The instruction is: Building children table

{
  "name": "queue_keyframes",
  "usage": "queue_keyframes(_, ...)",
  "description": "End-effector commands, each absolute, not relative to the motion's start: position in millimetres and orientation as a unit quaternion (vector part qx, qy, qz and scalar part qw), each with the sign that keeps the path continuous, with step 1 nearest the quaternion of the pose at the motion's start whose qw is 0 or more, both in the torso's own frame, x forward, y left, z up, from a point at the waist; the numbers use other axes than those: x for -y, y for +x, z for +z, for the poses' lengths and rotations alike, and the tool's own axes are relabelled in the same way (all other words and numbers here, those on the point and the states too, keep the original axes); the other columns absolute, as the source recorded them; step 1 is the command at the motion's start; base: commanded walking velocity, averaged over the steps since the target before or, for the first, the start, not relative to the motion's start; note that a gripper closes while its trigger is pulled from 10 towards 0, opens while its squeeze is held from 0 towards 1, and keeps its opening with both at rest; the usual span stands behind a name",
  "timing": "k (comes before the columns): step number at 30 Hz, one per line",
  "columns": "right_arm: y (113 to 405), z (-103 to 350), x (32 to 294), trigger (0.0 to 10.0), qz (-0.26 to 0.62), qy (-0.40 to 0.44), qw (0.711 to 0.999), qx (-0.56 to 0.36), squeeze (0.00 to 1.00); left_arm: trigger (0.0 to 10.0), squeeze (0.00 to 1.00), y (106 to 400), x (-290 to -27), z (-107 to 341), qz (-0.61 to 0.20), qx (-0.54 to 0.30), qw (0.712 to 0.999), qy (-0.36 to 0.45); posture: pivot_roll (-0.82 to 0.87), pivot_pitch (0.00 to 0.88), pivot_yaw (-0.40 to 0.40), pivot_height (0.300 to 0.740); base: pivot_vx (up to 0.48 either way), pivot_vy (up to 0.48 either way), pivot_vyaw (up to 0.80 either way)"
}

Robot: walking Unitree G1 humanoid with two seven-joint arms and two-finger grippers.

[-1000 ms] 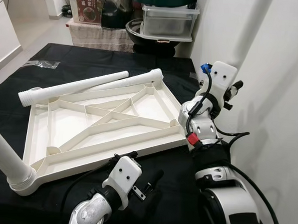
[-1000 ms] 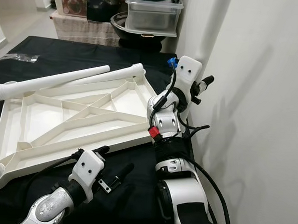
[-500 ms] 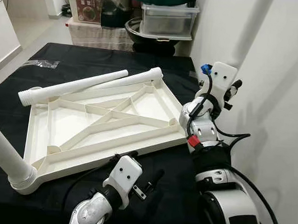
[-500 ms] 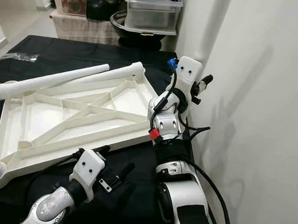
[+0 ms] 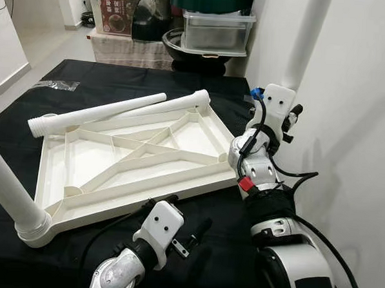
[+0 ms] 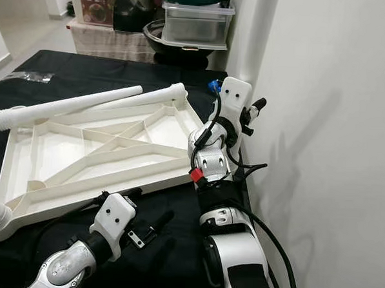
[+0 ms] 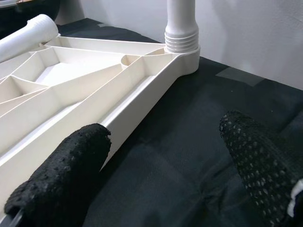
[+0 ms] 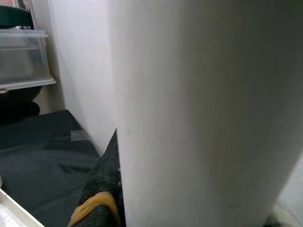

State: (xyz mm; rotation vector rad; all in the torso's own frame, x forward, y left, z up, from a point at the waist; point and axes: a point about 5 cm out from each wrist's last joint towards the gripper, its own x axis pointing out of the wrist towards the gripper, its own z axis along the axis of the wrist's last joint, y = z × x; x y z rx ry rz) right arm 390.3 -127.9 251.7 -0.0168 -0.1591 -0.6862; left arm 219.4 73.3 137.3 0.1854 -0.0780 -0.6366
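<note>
The white ribbed table top point(image 5: 134, 157) lies upside down on a black cloth point(image 5: 219, 242). One white leg point(image 5: 6, 189) stands in its near-left corner socket. A second white leg point(image 5: 309, 31) rises at the near-right corner point(image 7: 182, 28), and my right gripper point(image 5: 289, 115) is shut on it, with a black finger point(image 8: 102, 189) pressed against the leg point(image 8: 203, 109). Two loose legs point(image 5: 97, 111) point(image 5: 175, 103) lie along the top's far edge. My left gripper point(image 5: 185, 216) hovers open just in front of the top's near edge point(image 7: 142, 94), nothing between its fingers point(image 7: 61, 175).
A white wall point(image 5: 361, 127) stands close on the right. Beyond the cloth are a clear plastic bin point(image 5: 218, 29), a dark bowl point(image 5: 184, 47) and boxes point(image 5: 115, 11). A strip of clear tape is stuck at the cloth's far left.
My right gripper and the leg it holds have shifted a little to the left, bringing the leg more upright. The left gripper has stayed where it was, still open.
</note>
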Motion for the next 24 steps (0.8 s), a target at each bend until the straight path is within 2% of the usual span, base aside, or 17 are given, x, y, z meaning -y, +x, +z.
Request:
queue_keyframes(1, 395, 235, 134, 10.0, -0.336, -0.016, 0.941, 0.028, 0.0, 10.0, 0.0, 218, -71, 132, -0.316, 0.028, 0.944, 0.091, 0.04, 0.095, -0.063, 0.74, 0.0, 0.0, 0.0)
queue_keyframes(11, 406, 237, 149, 10.0, -0.335, -0.005, 0.942, -0.011, 0.0, 10.0, 0.0, 217, -70, 132, -0.317, 0.028, 0.944, 0.09, 0.04, 0.098, -0.07, 0.74, 0.0, 0.0, 0.0)
queue_keyframes(17, 408, 232, 151, 10.0, -0.322, -0.008, 0.946, -0.028, 0.0, 10.0, 0.0, 216, -70, 132, -0.317, 0.028, 0.944, 0.09, 0.05, 0.096, -0.068, 0.74, 0.0, 0.0, 0.0)
queue_keyframes(21, 410, 217, 146, 10.0, -0.272, -0.023, 0.96, -0.071, 0.0, 10.0, 0.0, 217, -71, 132, -0.316, 0.027, 0.944, 0.09, 0.04, 0.09, -0.067, 0.74, 0.0, 0.0, 0.0)
queue_keyframes(24, 409, 210, 149, 10.0, -0.281, -0.023, 0.956, -0.085, 0.0, 10.0, 0.0, 217, -70, 132, -0.317, 0.028, 0.944, 0.092, 0.04, 0.085, -0.065, 0.74, 0.0, 0.0, 0.0)
